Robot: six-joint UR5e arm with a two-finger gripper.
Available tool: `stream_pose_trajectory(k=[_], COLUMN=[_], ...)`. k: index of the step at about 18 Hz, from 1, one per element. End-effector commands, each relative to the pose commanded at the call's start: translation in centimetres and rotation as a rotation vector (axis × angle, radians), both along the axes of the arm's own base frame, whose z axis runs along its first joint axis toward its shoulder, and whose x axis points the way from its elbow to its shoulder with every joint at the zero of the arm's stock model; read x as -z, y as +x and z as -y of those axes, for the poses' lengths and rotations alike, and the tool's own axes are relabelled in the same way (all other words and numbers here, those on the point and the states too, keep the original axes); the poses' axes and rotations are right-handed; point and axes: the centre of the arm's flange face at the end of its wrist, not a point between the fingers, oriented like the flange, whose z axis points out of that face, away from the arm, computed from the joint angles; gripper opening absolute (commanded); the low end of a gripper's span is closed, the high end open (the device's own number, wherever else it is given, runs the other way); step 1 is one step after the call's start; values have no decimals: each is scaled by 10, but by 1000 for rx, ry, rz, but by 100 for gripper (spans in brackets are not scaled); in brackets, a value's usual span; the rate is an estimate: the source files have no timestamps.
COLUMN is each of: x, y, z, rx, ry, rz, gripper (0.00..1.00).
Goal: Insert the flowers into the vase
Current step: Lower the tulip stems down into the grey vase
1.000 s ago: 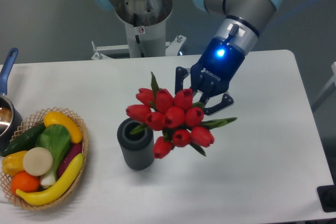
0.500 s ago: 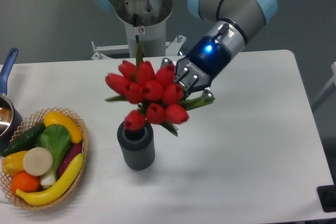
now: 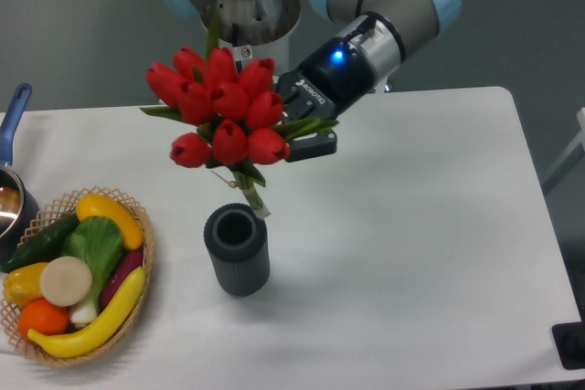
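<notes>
The flowers, a bunch of red tulip buds with green leaves, hang in the air above and slightly behind the vase, their stems pointing down toward its rim. My gripper is shut on the flowers at the right side of the bunch, among the leaves; its fingertips are partly hidden by them. The vase is a small dark grey ribbed cup standing upright on the white table, its opening uncovered and empty. The stem ends sit just above the vase's back rim, not inside it.
A wicker basket with toy vegetables and fruit lies at the left front. A blue-handled metal pot stands at the left edge. The arm's base rises behind the table. A dark object sits at the front right corner.
The gripper has carried the flowers up and to the left, from beside and in front of the vase to above it. The vase's opening is now in plain view.
</notes>
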Motion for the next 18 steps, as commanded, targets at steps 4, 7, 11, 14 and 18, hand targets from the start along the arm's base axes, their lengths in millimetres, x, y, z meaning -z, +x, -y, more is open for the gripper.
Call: stream_pose_trajectory(k=[4, 7, 11, 14, 18], x=[23, 34, 52, 71, 97], y=[5, 6, 7, 10, 12], z=[-9, -14, -16, -16, -15], rx=[21, 31, 36, 40, 39], ry=[-17, -18, -25, -46, -73], rz=[31, 29, 41, 75, 115], gripper=[28, 28, 28, 29, 30])
